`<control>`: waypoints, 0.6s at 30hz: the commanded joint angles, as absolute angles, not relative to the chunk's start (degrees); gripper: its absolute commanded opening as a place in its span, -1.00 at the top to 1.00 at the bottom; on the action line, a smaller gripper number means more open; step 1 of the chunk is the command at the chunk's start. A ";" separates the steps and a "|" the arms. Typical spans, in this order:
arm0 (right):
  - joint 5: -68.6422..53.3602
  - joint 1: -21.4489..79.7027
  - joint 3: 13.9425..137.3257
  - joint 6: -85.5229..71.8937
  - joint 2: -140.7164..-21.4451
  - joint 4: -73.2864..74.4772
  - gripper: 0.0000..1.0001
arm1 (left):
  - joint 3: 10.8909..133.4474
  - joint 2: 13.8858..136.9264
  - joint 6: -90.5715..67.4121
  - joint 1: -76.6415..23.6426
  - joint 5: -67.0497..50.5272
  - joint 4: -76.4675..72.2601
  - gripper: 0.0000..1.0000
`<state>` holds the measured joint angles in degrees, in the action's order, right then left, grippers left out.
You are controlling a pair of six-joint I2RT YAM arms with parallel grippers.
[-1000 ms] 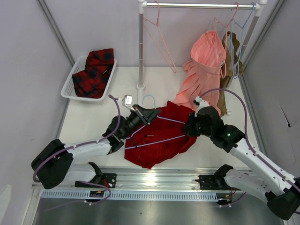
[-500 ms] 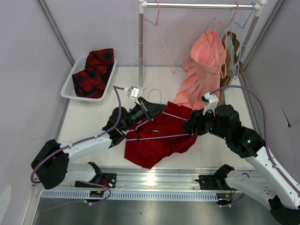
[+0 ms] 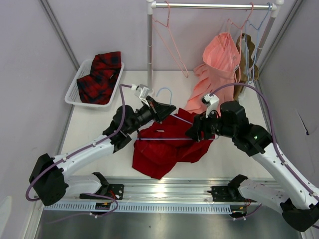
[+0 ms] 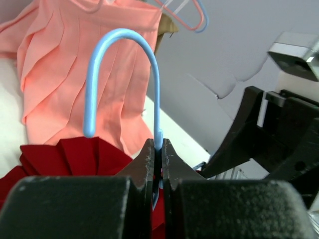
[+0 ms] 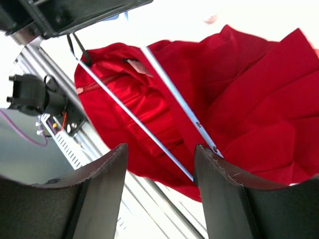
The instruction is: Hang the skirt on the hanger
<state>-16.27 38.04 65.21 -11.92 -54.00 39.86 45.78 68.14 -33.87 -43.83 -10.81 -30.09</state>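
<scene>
The deep-red skirt (image 3: pixel 162 152) hangs partly lifted off the table, beneath the light-blue wire hanger (image 3: pixel 166 91). My left gripper (image 3: pixel 160 107) is shut on the hanger's neck just below the hook. In the left wrist view the blue hook (image 4: pixel 122 37) rises above my closed gripper (image 4: pixel 158 147), with the skirt (image 4: pixel 79 155) below. My right gripper (image 3: pixel 193 133) is open and empty over the skirt's right side. In the right wrist view the gripper (image 5: pixel 160 149) is spread wide above the skirt (image 5: pixel 249 94) and the hanger's wires (image 5: pixel 172 97).
A white basket (image 3: pixel 73 88) with a red-and-black plaid garment (image 3: pixel 102 74) sits at the back left. A rack pole (image 3: pixel 149 50) and rail (image 3: pixel 209 6) stand behind, carrying pink hangers (image 3: pixel 170 42), a salmon pleated skirt (image 3: pixel 217 69) and a brown garment (image 3: pixel 247 52).
My left gripper has raised the hanger, while the skirt's body has stayed in place. My right gripper has shifted left over the skirt's right side.
</scene>
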 commanded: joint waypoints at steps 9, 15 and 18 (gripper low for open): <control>-4.84 40.69 72.86 -14.50 -48.17 49.56 -0.35 | 51.76 67.41 -30.68 -44.47 -9.75 -20.31 1.00; -8.60 40.69 72.07 -13.71 -46.05 48.17 -0.41 | 52.99 67.59 -30.41 -44.47 -9.76 -19.25 1.00; -11.68 40.69 71.90 -12.05 -46.49 44.49 -0.49 | 53.09 67.41 -29.97 -44.47 -11.16 -18.99 1.00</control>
